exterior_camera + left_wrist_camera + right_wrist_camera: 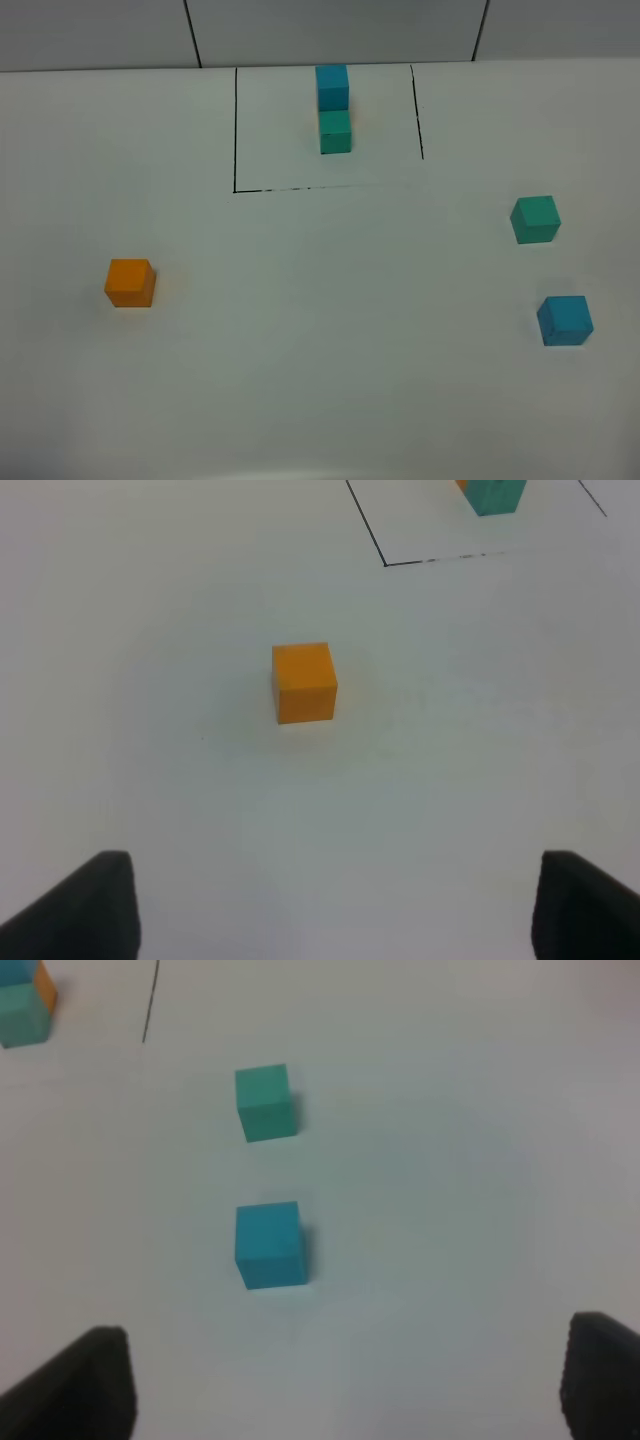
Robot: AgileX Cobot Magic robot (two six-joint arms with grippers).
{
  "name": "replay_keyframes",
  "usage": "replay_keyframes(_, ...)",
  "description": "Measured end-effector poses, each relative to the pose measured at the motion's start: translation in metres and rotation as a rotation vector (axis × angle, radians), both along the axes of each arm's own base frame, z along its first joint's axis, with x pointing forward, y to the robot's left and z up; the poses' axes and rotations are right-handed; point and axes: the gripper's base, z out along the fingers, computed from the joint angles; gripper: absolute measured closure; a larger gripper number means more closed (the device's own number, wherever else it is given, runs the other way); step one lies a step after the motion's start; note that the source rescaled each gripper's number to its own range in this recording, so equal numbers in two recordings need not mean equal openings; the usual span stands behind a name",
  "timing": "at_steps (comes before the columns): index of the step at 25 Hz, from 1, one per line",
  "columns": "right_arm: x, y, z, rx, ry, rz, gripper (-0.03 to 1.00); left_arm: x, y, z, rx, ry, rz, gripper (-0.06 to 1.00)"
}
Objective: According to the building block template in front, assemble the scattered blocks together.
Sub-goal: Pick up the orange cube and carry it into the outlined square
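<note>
The building block template stands at the back middle, inside a thin black drawn rectangle: a blue, a teal-green and an orange cube joined together. Of the scattered blocks, the orange one lies alone at the left, and the teal-green one and the blue one lie apart at the right. My left gripper is open, short of the orange block, with nothing between its fingers. My right gripper is open too, short of the blue block, with the teal-green block beyond it. Neither gripper shows in the exterior high view.
The white table carries only these cubes. A grey tiled wall runs along its far edge. In the wrist views a corner of the template shows at the frame's edge.
</note>
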Motion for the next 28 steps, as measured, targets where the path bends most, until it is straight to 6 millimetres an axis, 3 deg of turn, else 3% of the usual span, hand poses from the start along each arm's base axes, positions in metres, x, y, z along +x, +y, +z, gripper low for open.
replay_keyframes(20, 0.000, 0.000, 0.000, -0.001, 0.000, 0.001, 0.23, 0.003, 0.000, 0.000, 0.001, 0.015, 0.000, 0.16)
replay_keyframes(24, 0.000, 0.000, 0.000, 0.000, 0.000, 0.000, 0.23, 0.020, -0.001, 0.011, -0.005, 0.012, 0.010, 0.08)
replay_keyframes(28, 0.000, 0.000, 0.000, 0.000, 0.000, 0.000, 0.23, 0.054, -0.002, 0.020, -0.002, 0.051, 0.021, -0.02)
